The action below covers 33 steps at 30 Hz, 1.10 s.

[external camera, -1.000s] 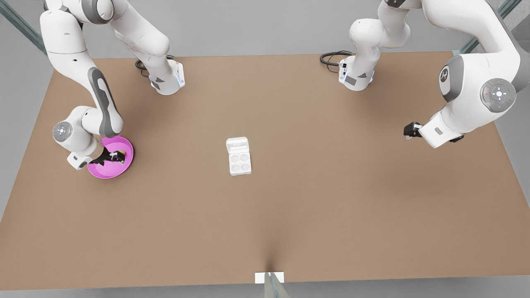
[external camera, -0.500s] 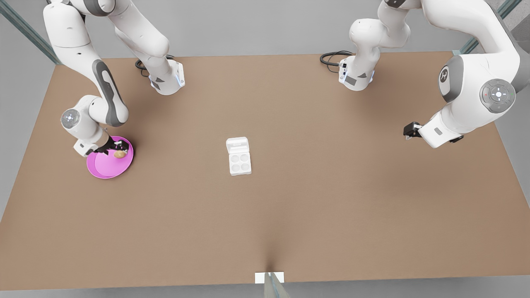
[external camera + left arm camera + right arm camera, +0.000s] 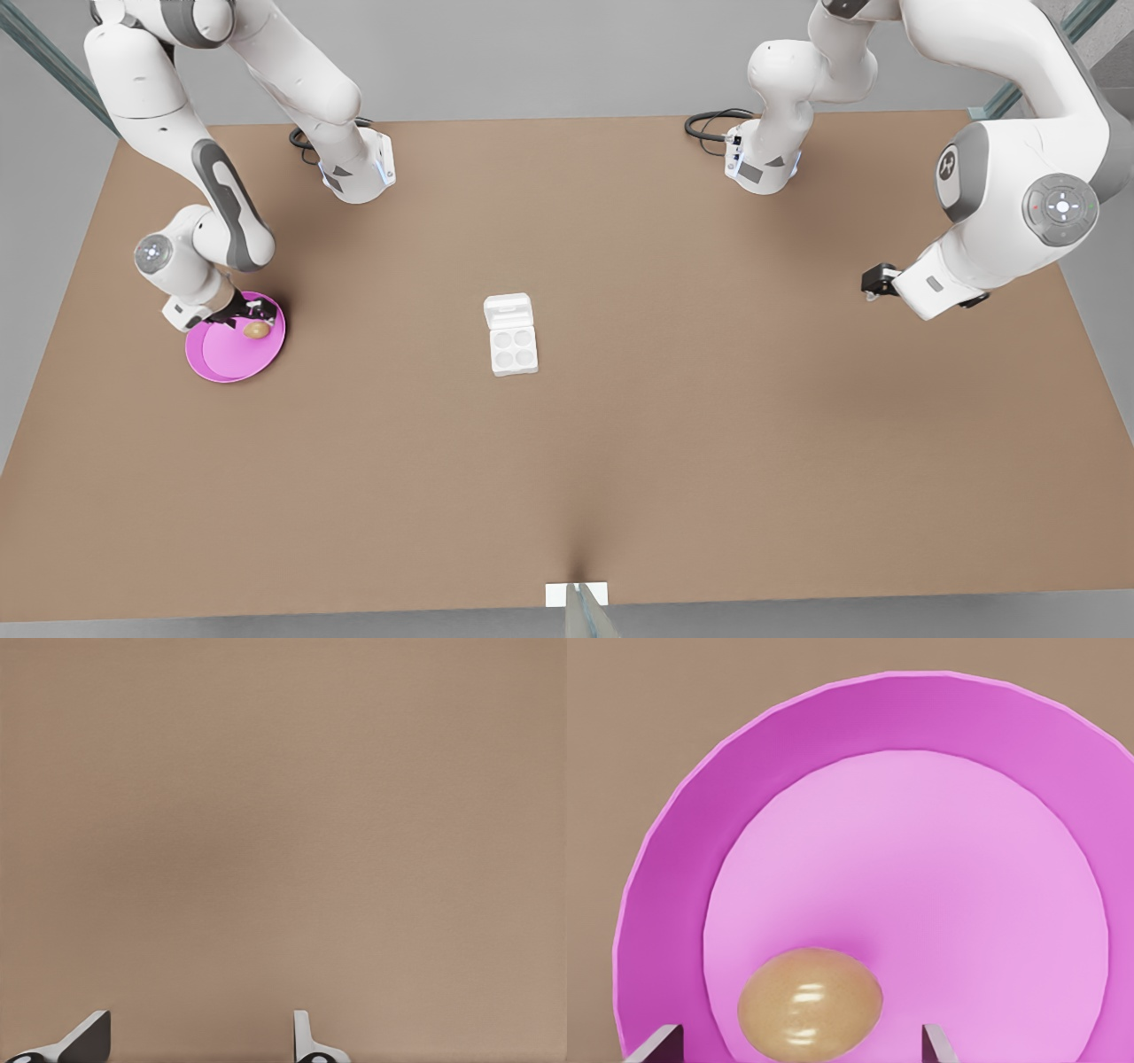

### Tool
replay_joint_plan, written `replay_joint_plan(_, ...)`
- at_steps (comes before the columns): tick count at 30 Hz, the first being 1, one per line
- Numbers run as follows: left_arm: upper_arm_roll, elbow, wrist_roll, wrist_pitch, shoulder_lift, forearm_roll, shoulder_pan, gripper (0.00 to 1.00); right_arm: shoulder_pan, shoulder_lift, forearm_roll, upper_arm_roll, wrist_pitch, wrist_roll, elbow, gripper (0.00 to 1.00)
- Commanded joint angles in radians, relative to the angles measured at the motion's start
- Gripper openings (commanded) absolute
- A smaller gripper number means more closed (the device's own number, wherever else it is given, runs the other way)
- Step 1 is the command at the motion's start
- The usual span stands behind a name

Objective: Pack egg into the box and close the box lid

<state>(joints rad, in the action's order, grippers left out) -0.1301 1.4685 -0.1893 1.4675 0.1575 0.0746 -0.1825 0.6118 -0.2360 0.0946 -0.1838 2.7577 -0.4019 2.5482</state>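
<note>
Egg (image 3: 810, 999): lying on pink plate (image 3: 213, 361) at front view's left, well apart from box (image 3: 514, 347), unpacked

Box: mid-counter (image 3: 620, 425), four cups bare, box lid (image 3: 508, 312) folded back flat, ready for loading

Right gripper (image 3: 252, 315): over plate; fingers (image 3: 656, 1047) spread wide either side of egg, not gripping

Left gripper (image 3: 873, 282): waiting at front view's right; fingers (image 3: 84, 1038) wide apart, holding nothing

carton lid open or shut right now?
Open. In the front view the box lid lies folded back flat beside the box, and all four cups show, all empty. The egg sits on the pink plate.
</note>
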Motion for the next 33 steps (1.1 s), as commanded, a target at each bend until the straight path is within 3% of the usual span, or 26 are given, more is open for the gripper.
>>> replay_joint_plan(1,0.000,0.000,-0.002,0.001,-0.001,0.001,0.000,1.00,0.002,-0.014,-0.001,0.000,0.028,-0.031,-0.002,1.00)
replay_joint_plan(21,0.000,0.000,-0.002,0.001,-0.003,0.001,0.000,1.00,0.008,-0.083,-0.001,0.000,0.039,-0.032,-0.059,1.00)
replay_joint_plan(23,0.000,0.000,-0.002,0.001,-0.001,0.001,-0.002,1.00,0.005,-0.083,-0.001,0.000,0.037,-0.034,-0.065,0.64)
replay_joint_plan(25,0.000,-0.002,-0.002,-0.001,-0.003,0.001,0.000,1.00,0.002,-0.085,-0.001,0.000,0.037,-0.029,-0.065,0.48)
replay_joint_plan(30,0.000,-0.002,-0.002,-0.001,-0.003,0.001,-0.002,1.00,-0.006,-0.080,-0.001,0.000,0.025,-0.029,-0.077,0.46)
replay_joint_plan(33,0.000,-0.002,-0.002,-0.001,-0.003,0.001,-0.002,1.00,-0.010,-0.006,-0.001,-0.042,-0.193,-0.014,-0.150,0.46)
